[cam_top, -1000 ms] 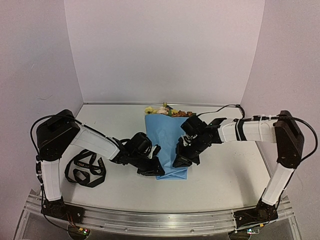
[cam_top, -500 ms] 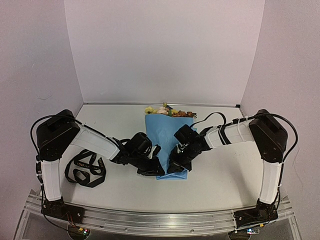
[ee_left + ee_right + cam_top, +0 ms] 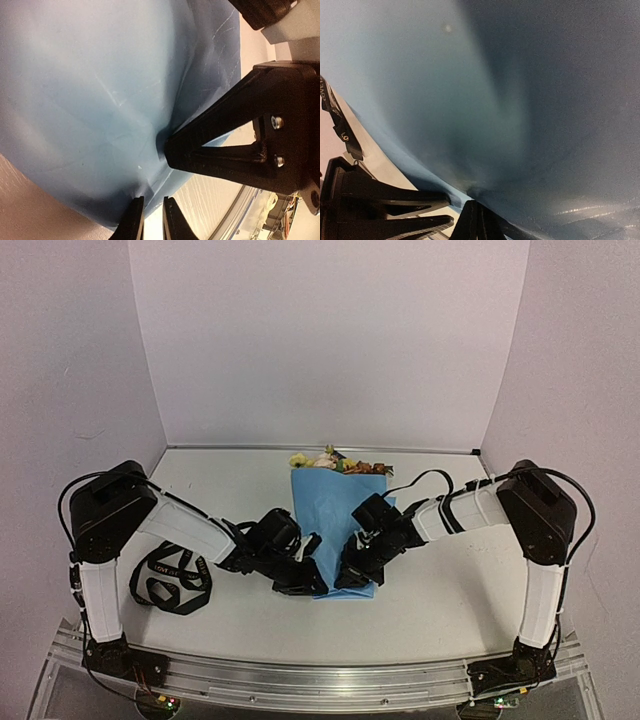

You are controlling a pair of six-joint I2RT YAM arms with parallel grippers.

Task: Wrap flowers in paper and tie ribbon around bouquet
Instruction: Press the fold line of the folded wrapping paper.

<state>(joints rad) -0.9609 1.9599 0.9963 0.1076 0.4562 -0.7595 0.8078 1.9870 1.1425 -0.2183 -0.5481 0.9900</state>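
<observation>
paper (image 3: pixel 330 515): light-blue sheet, thin and creased. Mostly flat in the middle of the tabletop (image 3: pixel 450 580), long sides running from the near edge toward the far edge. Largest loose item present. Near end puckered, with creases fanning out from the tip of the right gripper. Near end flanked by both grippers.

flowers (image 3: pixel 327 459): yellow, cream-pink and orange-brown blooms. Lying just past the far edge of the paper and touching it, close to the far edge of the tabletop. Stems out of sight.

ribbon (image 3: pixel 170 580): black, narrow, printed with small pale lettering. Heaped in loose loops toward the near-left corner of the tabletop, beside the left arm and well apart from the paper.

left gripper (image 3: pixel 153 205): at the near-left corner of the paper, low over the tabletop. Fingers nearly together, with a thin bright gap between them. Tips right at the edge of the sheet. Edge nipped or merely touched: cannot tell.

right gripper (image 3: pixel 476 212): at the near end of the paper, just to the right of the left gripper. Jaws pressed together, pinching a pucker of the paper. Blue sheet filling almost the whole right wrist view above the tips.
</observation>
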